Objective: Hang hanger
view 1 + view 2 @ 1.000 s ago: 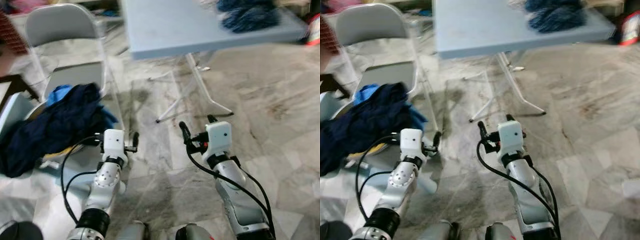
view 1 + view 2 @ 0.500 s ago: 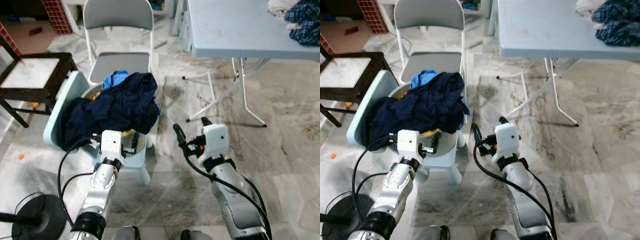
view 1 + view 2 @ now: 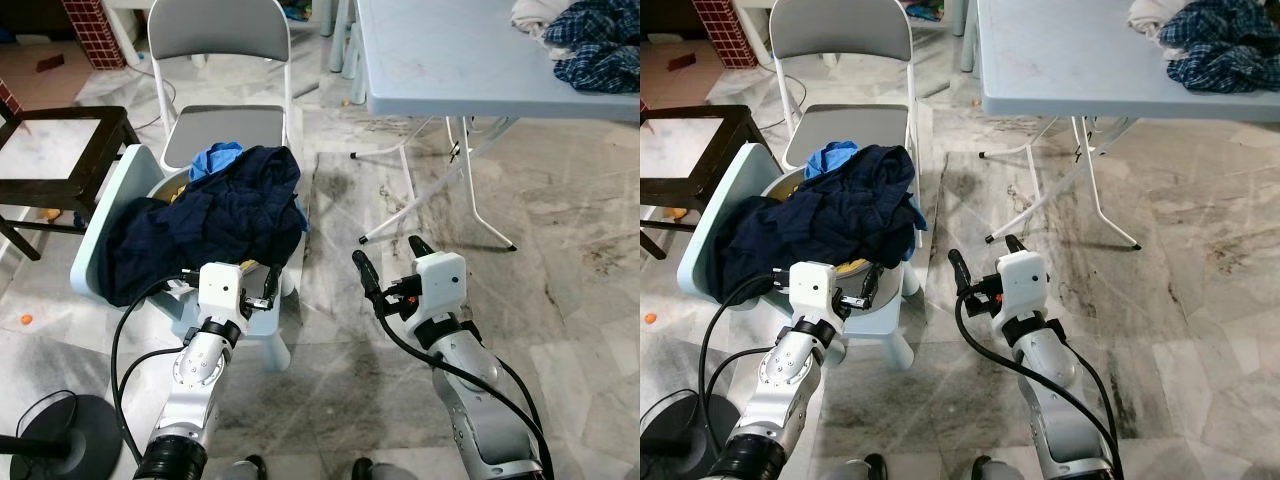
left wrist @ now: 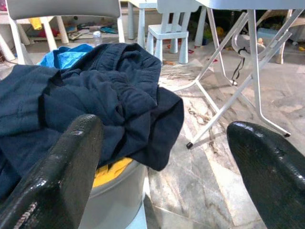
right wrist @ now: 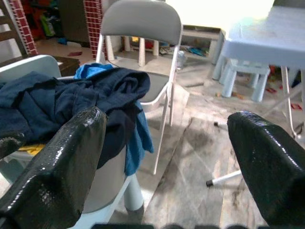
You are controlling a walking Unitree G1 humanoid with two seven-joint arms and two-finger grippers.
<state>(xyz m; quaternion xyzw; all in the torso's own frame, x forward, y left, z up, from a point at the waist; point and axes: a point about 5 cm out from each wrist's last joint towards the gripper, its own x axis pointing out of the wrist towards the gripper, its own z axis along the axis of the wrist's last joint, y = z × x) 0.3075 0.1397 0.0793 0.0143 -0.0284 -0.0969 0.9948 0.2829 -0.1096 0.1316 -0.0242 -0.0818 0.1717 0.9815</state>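
A heap of dark navy clothes (image 3: 215, 215) lies over a pale tub (image 4: 121, 191) that sits on a light-blue child's chair (image 3: 98, 220), left of centre. A bright blue cloth (image 3: 216, 158) pokes out behind the heap. My left gripper (image 3: 230, 278) is held low right in front of the heap, open, with nothing between its black fingers (image 4: 57, 176). My right gripper (image 3: 388, 257) hovers over bare floor to the right of the chair, open and empty, its fingers (image 5: 62, 162) wide apart.
A grey folding chair (image 3: 220, 35) stands behind the heap. A pale-blue folding table (image 3: 450, 60) at the back right carries plaid clothes (image 3: 595, 45); its white legs (image 3: 480, 190) reach the marble floor. A dark wooden stool (image 3: 55, 140) and a black round stand base (image 3: 60, 440) are on the left.
The whole picture has shifted and sharpened as the camera moved; the heap now sits nearer the centre. Both arms have moved, grippers open.
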